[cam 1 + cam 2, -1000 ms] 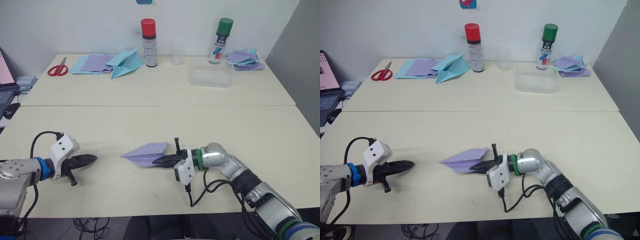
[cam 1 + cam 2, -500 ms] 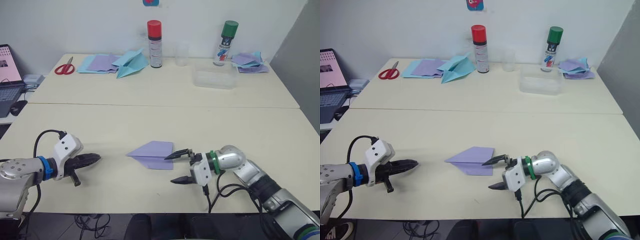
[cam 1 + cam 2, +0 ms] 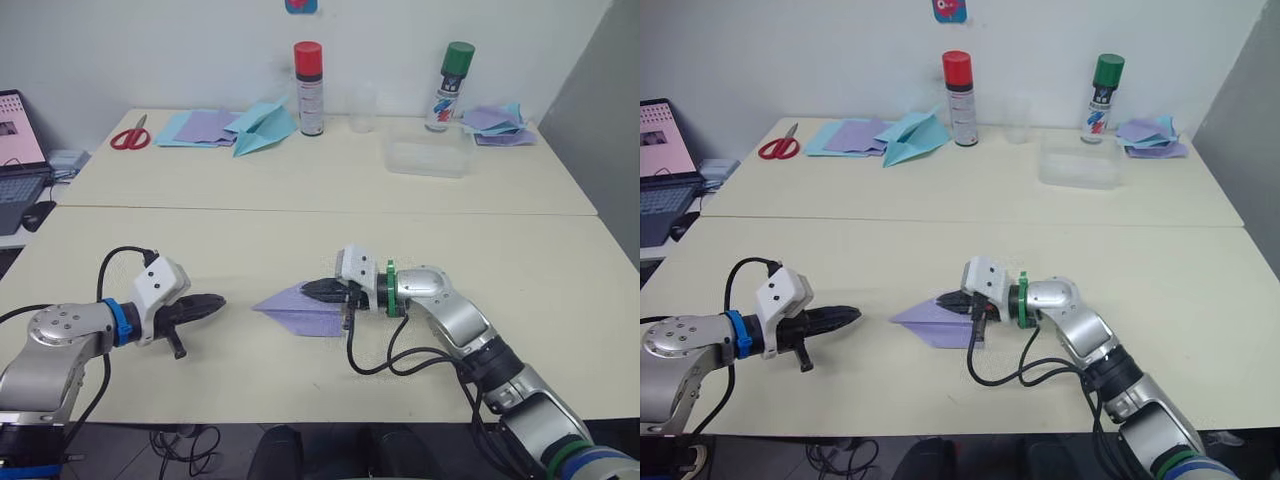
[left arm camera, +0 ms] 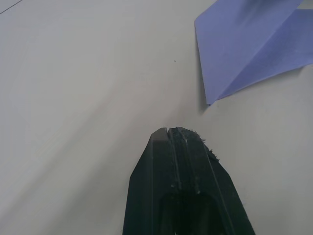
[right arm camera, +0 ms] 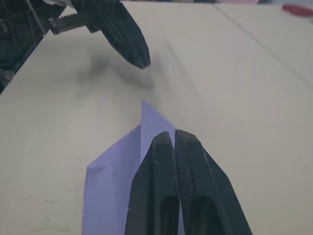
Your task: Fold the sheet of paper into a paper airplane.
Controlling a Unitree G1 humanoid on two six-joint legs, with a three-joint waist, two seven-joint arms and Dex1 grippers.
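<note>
The lavender sheet of paper lies flat on the near table, folded into a pointed wedge, the paper airplane, with its tip toward the left. My right gripper is shut, and its fingers hover over the wedge's upper flap with nothing seen between them. My left gripper is shut and holds nothing. It hovers just above the table, a short way left of the paper's point. The right wrist view also shows the left gripper beyond the paper's tip.
On the far table stand a red-capped spray can, a green-capped can, a clear cup and a clear plastic box. A light-blue paper airplane, paper stacks and scissors lie there too. A laptop sits far left.
My right gripper, open beside the paper's right end half a second ago, has turned, shut and moved over the wedge. My left gripper has shifted right toward the paper's point.
</note>
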